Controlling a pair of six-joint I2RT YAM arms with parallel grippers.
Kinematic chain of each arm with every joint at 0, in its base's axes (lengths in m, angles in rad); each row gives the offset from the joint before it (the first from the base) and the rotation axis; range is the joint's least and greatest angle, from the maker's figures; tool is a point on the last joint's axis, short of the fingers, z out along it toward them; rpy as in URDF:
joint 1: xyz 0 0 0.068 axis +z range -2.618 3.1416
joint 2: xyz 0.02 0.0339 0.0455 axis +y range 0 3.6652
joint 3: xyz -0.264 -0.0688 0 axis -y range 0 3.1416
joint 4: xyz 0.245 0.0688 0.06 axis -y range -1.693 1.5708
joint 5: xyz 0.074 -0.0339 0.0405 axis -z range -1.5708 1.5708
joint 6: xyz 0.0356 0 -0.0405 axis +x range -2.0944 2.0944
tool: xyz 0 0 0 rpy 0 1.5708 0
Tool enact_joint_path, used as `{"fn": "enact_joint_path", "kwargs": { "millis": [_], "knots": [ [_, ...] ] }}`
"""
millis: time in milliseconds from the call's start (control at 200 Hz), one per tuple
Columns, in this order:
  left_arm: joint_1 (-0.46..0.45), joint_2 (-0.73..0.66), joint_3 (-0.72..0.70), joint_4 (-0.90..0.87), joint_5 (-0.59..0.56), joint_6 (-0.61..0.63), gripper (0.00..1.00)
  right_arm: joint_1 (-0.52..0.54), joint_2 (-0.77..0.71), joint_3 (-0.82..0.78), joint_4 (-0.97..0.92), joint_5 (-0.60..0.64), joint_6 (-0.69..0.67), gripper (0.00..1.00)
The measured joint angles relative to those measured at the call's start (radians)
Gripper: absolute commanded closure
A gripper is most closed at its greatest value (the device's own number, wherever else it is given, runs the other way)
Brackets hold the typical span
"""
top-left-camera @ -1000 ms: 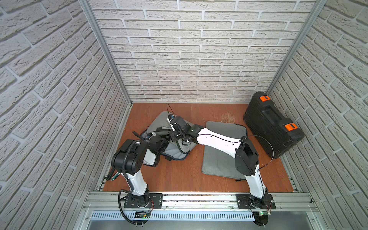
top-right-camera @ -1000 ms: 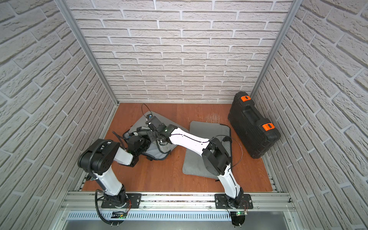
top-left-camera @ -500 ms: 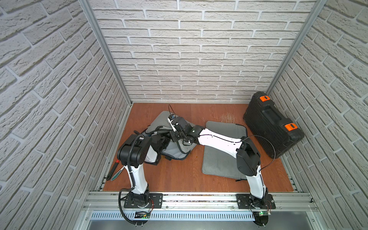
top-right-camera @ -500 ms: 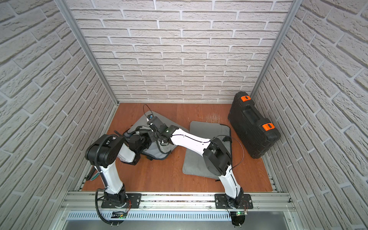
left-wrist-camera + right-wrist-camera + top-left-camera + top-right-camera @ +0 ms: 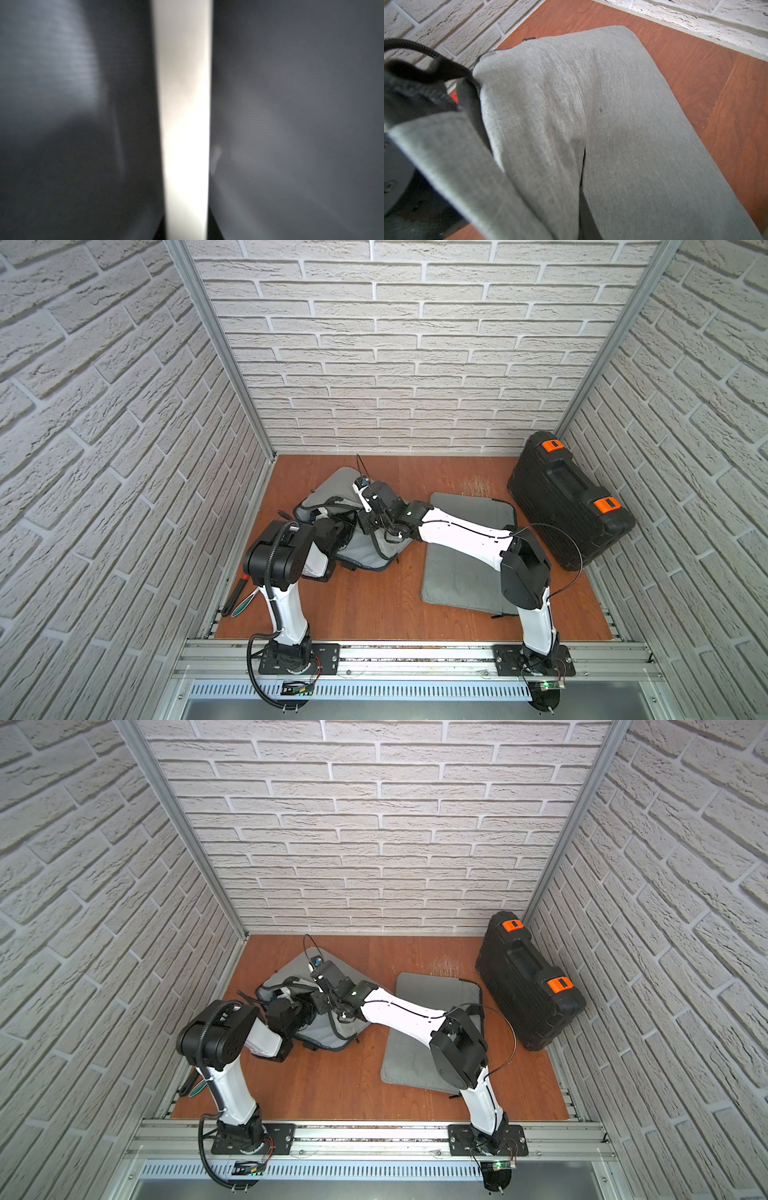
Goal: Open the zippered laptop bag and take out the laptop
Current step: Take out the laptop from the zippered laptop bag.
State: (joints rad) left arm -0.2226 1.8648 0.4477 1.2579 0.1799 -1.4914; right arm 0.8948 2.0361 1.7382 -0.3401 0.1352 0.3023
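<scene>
The grey laptop bag (image 5: 338,489) (image 5: 296,974) lies at the back left of the wooden floor, its upper flap raised. My right gripper (image 5: 366,512) (image 5: 323,992) is shut on that flap; in the right wrist view the grey fabric (image 5: 612,104) folds into my right gripper (image 5: 581,207). My left gripper (image 5: 345,527) (image 5: 304,1007) reaches into the bag's mouth under the flap. In the left wrist view a pale strip, the laptop's edge (image 5: 185,104), runs between dark lining, and my left gripper (image 5: 187,228) stands against both its sides. The rest of the laptop is hidden.
A second flat grey sleeve (image 5: 465,560) lies under the right arm. A black hard case (image 5: 569,502) with orange latches leans at the right wall. A pair of slim tools (image 5: 239,597) lies by the left floor edge. Brick walls close in on three sides.
My left arm's elbow has swung inward and its gripper has pushed deeper into the bag, with the jaws narrowing. The right gripper has kept its hold on the flap.
</scene>
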Motion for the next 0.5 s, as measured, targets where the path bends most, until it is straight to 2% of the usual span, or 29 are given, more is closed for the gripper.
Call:
{"fn": "enact_joint_path", "kwargs": {
  "millis": [235,500],
  "knots": [
    [0.004,-0.208,-0.024,-0.225,0.006,0.033,1.00,0.015,0.002,-0.002,0.011,0.029,-0.056,0.94],
    [0.005,-0.599,-0.032,-0.689,-0.008,0.163,1.00,0.005,0.020,0.003,0.052,0.055,-0.090,0.94]
  ]
}}
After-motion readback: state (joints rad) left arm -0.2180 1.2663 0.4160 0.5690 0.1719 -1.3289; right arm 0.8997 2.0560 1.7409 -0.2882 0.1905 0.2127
